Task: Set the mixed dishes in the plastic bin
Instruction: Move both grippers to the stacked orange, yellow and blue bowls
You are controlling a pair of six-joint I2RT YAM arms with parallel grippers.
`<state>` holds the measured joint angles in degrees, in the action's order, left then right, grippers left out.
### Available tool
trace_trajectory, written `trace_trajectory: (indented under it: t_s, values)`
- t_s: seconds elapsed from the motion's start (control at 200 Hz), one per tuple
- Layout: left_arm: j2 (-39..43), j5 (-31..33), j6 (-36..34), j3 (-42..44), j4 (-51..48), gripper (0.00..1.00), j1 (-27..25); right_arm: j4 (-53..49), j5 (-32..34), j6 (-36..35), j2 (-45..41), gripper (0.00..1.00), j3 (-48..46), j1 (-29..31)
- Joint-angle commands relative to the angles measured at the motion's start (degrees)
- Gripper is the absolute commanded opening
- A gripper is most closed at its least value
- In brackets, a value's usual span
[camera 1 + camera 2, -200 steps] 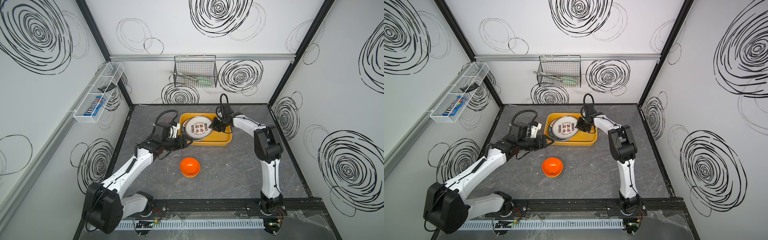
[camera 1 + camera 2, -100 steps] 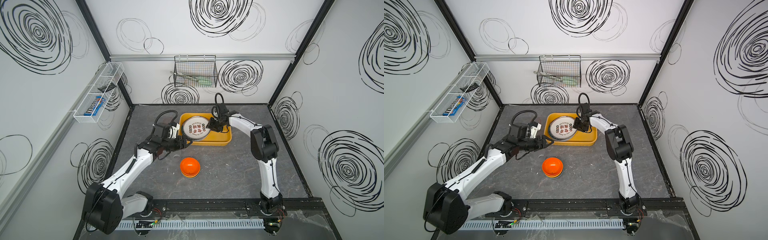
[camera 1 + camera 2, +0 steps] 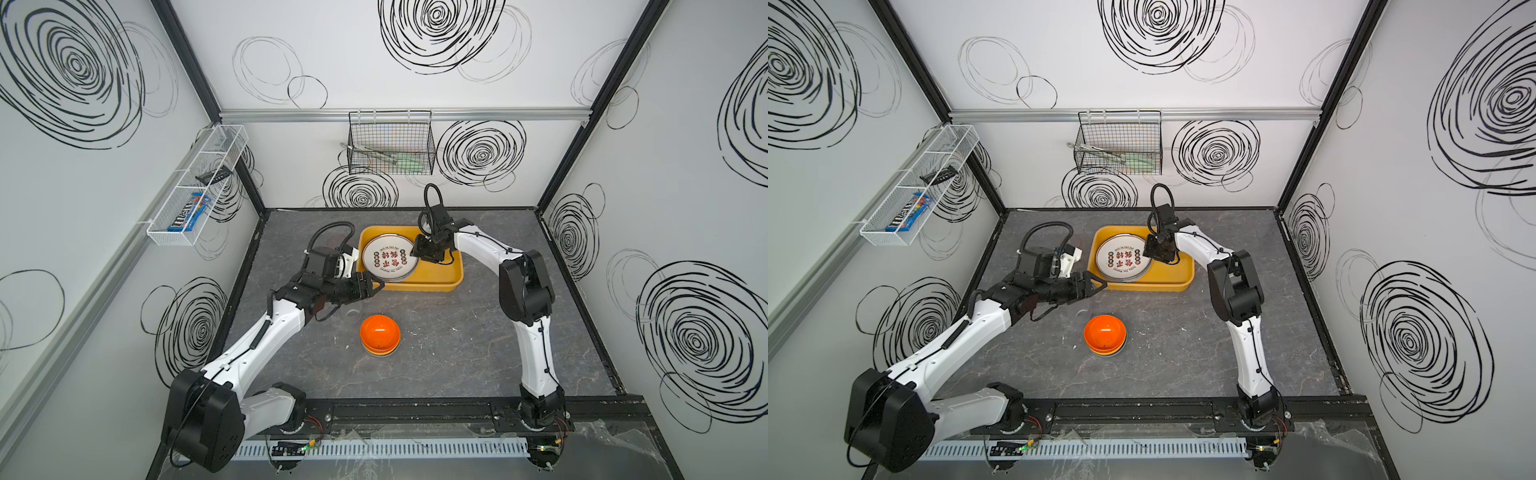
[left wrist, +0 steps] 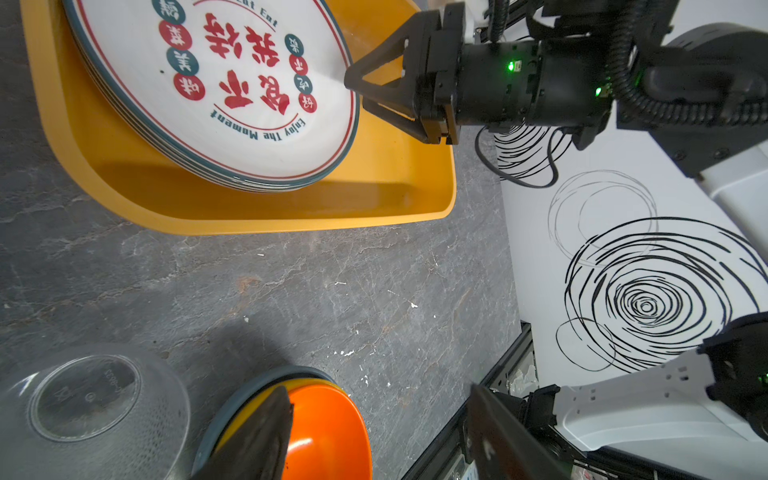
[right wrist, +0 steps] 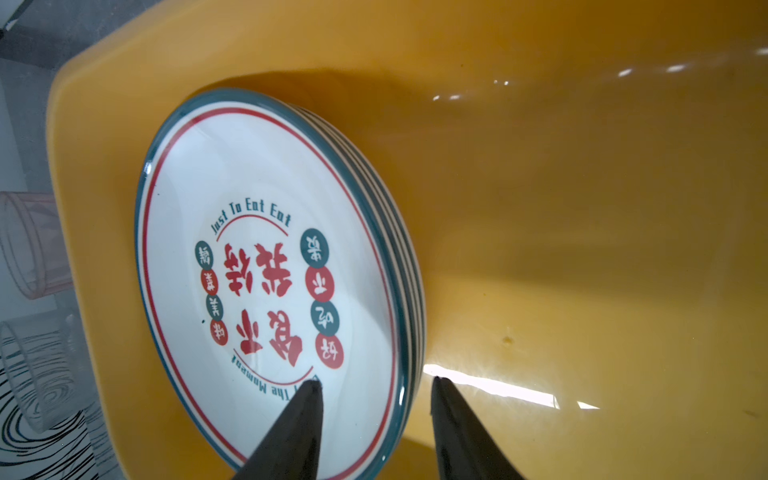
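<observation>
A stack of white plates (image 3: 390,257) (image 5: 266,270) with red characters and dark green rims leans inside the yellow-orange plastic bin (image 3: 453,272) (image 5: 582,208). My right gripper (image 3: 417,251) (image 5: 374,380) is open and straddles the stack's rim, one finger over the top plate's face and the other outside the rim. My left gripper (image 3: 374,286) (image 4: 378,388) hangs open and empty by the bin's front left corner. Stacked bowls (image 3: 379,334) (image 4: 328,432), orange on top, sit upright on the table. A clear cup (image 4: 91,411) stands upside down beside them.
A pinkish cup (image 5: 33,245) and a clear cup (image 5: 33,374) show beyond the bin's left end. A black wire basket (image 3: 390,143) hangs on the back wall. A white mesh rack (image 3: 195,187) hangs on the left wall.
My right gripper has moved slightly left at the plates' rim and its jaws have widened. The left arm has stayed still.
</observation>
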<state>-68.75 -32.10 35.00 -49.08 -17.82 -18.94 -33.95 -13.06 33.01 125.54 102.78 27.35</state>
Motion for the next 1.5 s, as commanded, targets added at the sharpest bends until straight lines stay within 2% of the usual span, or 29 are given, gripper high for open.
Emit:
trace_trajectory:
  t_s: [0.0, 0.315, 0.66, 0.85, 1.221, 1.496]
  values:
    - [1.9, -0.43, 0.24, 0.65, 1.44, 0.71, 0.68, -1.81, 1.47, -1.09, -6.18, 0.46, -2.32, 0.26]
    - [4.9, 1.17, -0.55, 1.57, -3.9, 0.71, 0.52, 0.84, -2.87, -2.55, -17.02, 0.44, -13.2, 0.89]
    - [9.65, 8.72, -2.26, 2.93, -13.7, 0.68, -0.93, 4.89, -8.55, -5.39, -27.7, 0.41, -25.31, 2.57]
    - [12.87, 11.18, -0.97, 5.35, -15.73, 0.67, -2.52, 6.6, -10.43, -6.6, -31.43, 0.41, -30.29, 3.87]
    - [15.68, 15.11, -0.29, 7.94, -20.5, 0.66, -4.86, 12.05, -14.51, -8.86, -39.53, 0.45, -40.62, 7.6]
    - [15.62, 18.12, 2.18, 9.83, -21.78, 0.64, -9.71, 16.92, -18.38, -13.35, -46.6, 0.5, -47.76, 12.79]
